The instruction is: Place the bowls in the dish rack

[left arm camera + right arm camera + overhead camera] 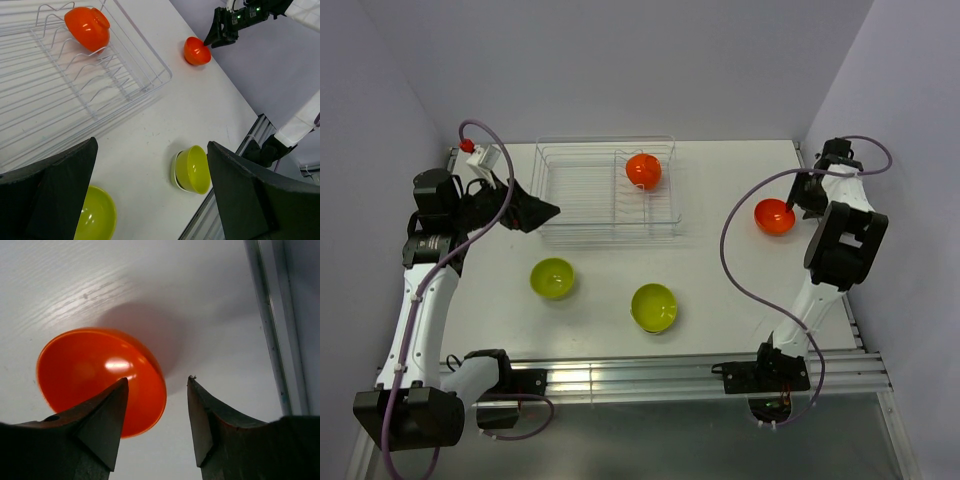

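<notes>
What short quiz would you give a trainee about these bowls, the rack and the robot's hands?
1. True or false: the silver wire dish rack holds two bowls.
2. How many lime-green plastic bowls sit on the white table?
3. The right hand straddles the rim of: A) the glossy orange plastic bowl on the table; B) a green bowl; C) the rack.
Key: 1 false, only one round orange bowl is racked; 2 two; 3 A.
</notes>
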